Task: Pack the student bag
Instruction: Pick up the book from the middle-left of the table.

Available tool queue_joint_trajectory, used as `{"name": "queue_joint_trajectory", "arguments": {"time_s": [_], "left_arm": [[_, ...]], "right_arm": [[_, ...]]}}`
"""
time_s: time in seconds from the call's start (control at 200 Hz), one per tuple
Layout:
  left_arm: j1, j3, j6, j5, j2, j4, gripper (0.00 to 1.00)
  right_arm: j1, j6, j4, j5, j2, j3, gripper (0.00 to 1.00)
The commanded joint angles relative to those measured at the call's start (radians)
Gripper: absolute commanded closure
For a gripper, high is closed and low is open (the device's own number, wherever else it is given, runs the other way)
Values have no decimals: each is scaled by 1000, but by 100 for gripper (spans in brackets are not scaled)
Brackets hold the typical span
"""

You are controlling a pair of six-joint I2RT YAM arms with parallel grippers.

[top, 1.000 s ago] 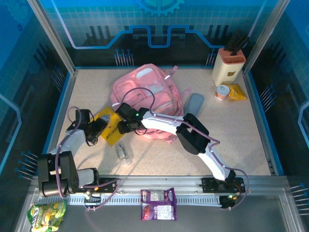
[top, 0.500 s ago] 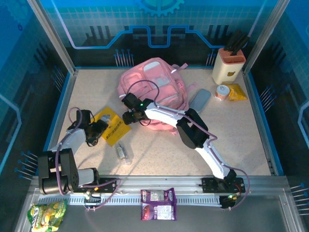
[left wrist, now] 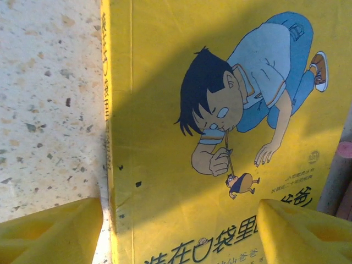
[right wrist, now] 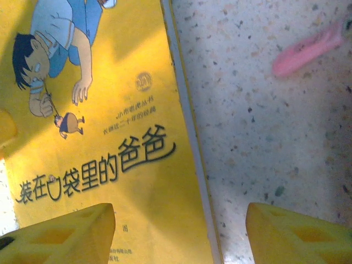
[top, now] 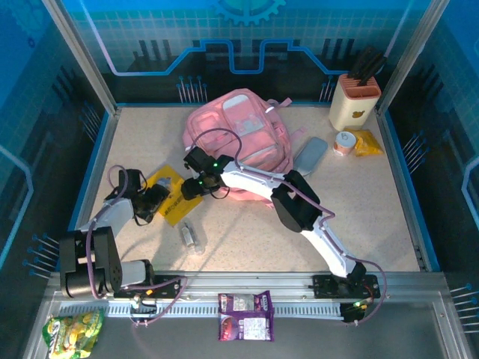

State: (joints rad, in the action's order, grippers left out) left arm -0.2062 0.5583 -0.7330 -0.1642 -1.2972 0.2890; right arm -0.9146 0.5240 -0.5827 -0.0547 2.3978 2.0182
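The student bag (top: 241, 134), a large pink backpack, lies at the back middle of the table. In front of it to the left, a yellow picture book (top: 174, 196) lies flat on the table. My left gripper (top: 154, 202) is at the book's left edge and open; in the left wrist view the gripper (left wrist: 179, 236) straddles the spine of the book (left wrist: 220, 137). My right gripper (top: 191, 188) hovers open over the book's right edge, and in the right wrist view that gripper (right wrist: 179, 236) spans the edge of the book (right wrist: 99, 137). A pink strap (right wrist: 308, 49) lies beyond.
A grey pencil case (top: 310, 155) lies right of the bag. A knife block (top: 354, 101), a small can (top: 344, 142) and a yellow packet (top: 367, 142) stand at the back right. A small clear bottle (top: 192, 238) lies near the front. Snack packets (top: 245, 315) sit on the front rail.
The bag has shifted toward the back of the table. My right gripper has left it, moved slightly over the book, and opened wider. The left arm has barely moved.
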Motion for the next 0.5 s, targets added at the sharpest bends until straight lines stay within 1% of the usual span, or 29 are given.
{"name": "queue_joint_trajectory", "arguments": {"time_s": [0.0, 0.05, 0.195, 0.31, 0.495], "left_arm": [[7, -3, 1, -28, -26, -15, 27], [7, -13, -11, -35, -27, -44, 28], [7, -7, -18, -73, -63, -81, 30], [7, -20, -28, -83, -77, -113, 31], [7, -18, -24, -80, -94, -115, 33]], "right_arm": [[5, 2, -7, -56, 45, 30, 34], [-1, -4, -4, -78, 58, 36, 34], [0, -6, -42, -85, 101, 80, 33], [-2, -5, -34, -121, 101, 80, 33], [-8, 2, -39, -177, 71, 98, 33]]}}
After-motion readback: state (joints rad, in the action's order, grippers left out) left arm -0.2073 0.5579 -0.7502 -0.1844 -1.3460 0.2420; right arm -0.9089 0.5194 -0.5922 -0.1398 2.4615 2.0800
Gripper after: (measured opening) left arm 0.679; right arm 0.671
